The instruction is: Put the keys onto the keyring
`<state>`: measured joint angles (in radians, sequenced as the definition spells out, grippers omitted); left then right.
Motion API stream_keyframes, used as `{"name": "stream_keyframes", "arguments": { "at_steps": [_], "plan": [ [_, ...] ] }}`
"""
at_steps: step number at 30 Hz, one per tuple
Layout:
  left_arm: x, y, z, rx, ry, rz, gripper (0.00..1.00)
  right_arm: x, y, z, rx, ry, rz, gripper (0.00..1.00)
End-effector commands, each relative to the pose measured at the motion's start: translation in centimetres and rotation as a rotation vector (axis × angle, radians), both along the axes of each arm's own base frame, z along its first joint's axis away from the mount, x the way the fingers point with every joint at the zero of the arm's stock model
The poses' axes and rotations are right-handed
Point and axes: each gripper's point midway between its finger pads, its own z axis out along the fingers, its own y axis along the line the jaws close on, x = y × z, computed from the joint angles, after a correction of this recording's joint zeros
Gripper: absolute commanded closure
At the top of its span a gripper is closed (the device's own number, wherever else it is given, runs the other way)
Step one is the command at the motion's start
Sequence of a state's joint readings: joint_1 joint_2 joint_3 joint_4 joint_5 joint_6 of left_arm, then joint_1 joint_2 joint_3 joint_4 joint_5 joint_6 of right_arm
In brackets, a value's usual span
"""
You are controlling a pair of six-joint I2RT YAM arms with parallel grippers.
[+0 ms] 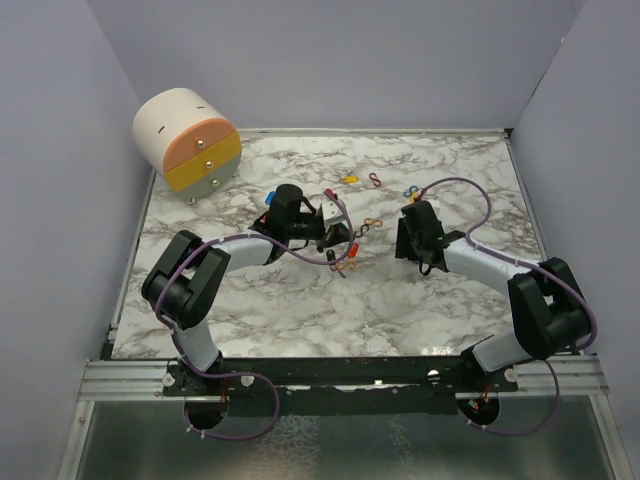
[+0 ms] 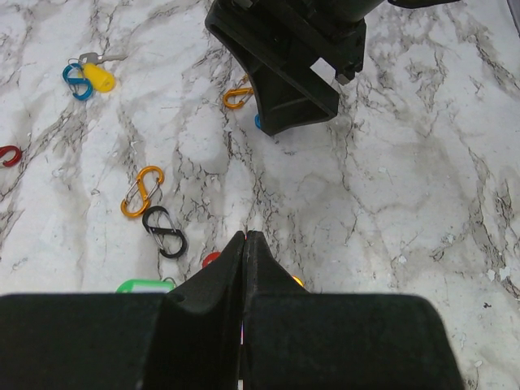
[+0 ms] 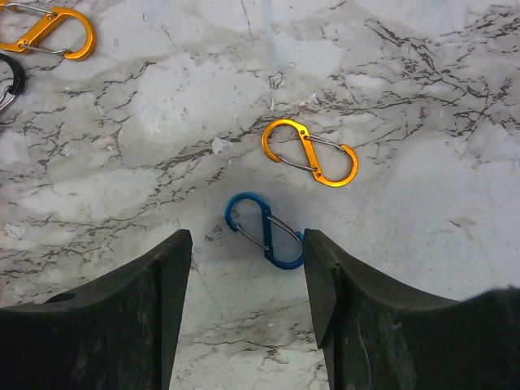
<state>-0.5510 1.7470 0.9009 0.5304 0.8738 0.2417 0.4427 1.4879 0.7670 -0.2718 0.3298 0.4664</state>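
Left claw [image 2: 244,240] is pressed together; right claw [image 3: 245,244] stands apart over a blue S-clip [image 3: 264,231] lying flat on the bench [image 3: 422,73] — closing could skid the thin wire away. The green key tag [image 2: 145,285] lies beside the left claw, the yellow key tag [image 2: 99,77] nearer the far edge.

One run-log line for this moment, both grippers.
left gripper: shut, nothing seen held | right gripper: open, above blue clip lying on marble table | orange clip beside it

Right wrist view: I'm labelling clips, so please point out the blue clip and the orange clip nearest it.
Blue clip [image 3: 266,231], right wrist view, on its middle bar.
Orange clip [image 3: 309,153], right wrist view, on its middle bar.
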Motion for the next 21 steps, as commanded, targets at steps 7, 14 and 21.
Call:
{"name": "stream_keyframes", "arguments": {
  "at_steps": [7, 14, 21],
  "plan": [
    [0.2, 0.0, 1.6, -0.023, -0.047, 0.005, 1.00, 1.0, -1.4, -0.6, -0.071, 0.016, -0.039, 0.43],
    [0.0, 0.0, 1.5, -0.024, -0.047, -0.004, 1.00, 1.1, -1.9, -0.7, -0.074, 0.028, -0.036, 0.43],
    [0.1, 0.0, 1.4, -0.022, -0.046, 0.000, 1.00, 1.1, -1.8, -1.1, -0.073, 0.047, -0.021, 0.45]
  ]
}}
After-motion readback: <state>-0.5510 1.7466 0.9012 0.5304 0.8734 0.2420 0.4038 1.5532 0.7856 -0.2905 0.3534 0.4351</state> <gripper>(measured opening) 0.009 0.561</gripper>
